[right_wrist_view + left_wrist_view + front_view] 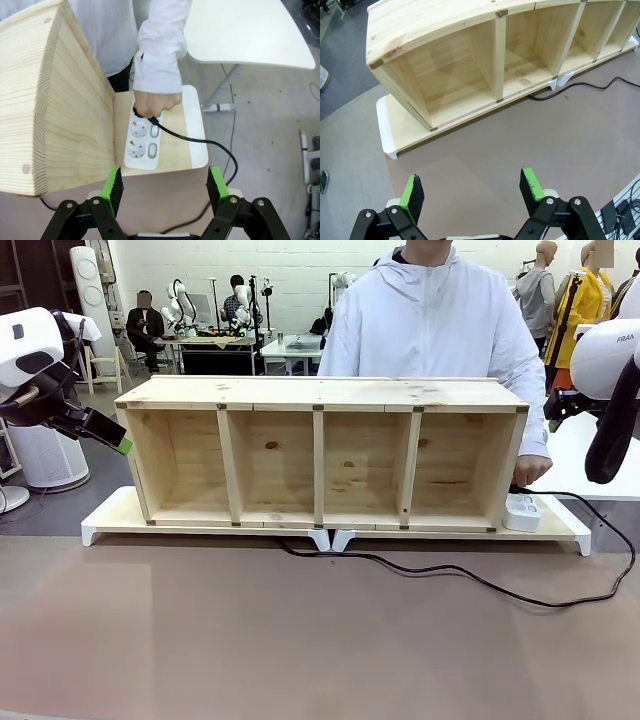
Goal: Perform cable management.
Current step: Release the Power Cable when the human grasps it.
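**Right wrist view: plug going into the strip, slack cord loose on the table**

Right wrist view looks down on the person's hand (156,102), curled closed around the small black plug at the end of the long thin black power cable (200,142). The hand presses that plug at the top socket of the white multi-socket power strip (142,142), which lies on the pale board beside the right end wall of the four-bay open pine shelf unit (320,455). Whether the prongs are fully seated cannot be told, since the fingers cover the socket.

From the strip, the cable swings out past the shelf unit's right end, loops back across the brown tabletop (300,650) in front of the shelf unit, and disappears under the white feet at the shelf unit's middle.

The likely trouble is that slack. If an arm pulls the cord in front of the shelf unit while the hand is at the plug, it could jerk the plug out or drag the light strip off its board. The loop past the right end could also snag on the board's corner.

The right gripper (165,182) hangs above the strip end of the shelf unit, green pads spread wide, holding nothing. The left gripper (472,187) hovers off the shelf unit's left end, equally wide apart and empty, well away from the cable.
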Robot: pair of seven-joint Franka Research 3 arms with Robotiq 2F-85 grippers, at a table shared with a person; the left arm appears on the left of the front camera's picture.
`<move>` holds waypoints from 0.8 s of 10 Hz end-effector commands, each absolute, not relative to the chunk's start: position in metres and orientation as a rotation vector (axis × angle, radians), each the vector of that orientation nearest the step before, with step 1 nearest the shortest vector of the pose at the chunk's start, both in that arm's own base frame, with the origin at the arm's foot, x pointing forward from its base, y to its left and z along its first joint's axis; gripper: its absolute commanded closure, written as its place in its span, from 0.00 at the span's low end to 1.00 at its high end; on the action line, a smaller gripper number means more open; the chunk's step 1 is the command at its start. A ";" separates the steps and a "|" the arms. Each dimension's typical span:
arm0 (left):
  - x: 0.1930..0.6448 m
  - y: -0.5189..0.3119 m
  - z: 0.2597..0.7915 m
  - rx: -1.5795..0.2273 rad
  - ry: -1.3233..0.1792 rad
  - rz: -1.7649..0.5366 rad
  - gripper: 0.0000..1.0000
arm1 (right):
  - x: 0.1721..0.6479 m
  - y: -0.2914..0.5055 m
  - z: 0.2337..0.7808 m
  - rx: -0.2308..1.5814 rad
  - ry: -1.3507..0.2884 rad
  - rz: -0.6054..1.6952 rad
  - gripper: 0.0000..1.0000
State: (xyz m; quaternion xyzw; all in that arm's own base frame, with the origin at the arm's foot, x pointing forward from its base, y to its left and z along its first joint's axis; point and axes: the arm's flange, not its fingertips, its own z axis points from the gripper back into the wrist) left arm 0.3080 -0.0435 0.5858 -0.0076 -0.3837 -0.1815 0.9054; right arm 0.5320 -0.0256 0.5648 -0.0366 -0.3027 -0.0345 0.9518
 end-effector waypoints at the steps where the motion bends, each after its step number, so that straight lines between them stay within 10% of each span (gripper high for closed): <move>1: 0.310 -0.044 0.586 -0.024 -0.804 -0.362 0.00 | 0.532 -0.025 0.564 -0.073 -0.614 -0.071 0.14; 8: 0.310 -0.044 0.586 -0.024 -0.804 -0.362 0.00 | 0.532 -0.025 0.564 -0.073 -0.614 -0.071 0.14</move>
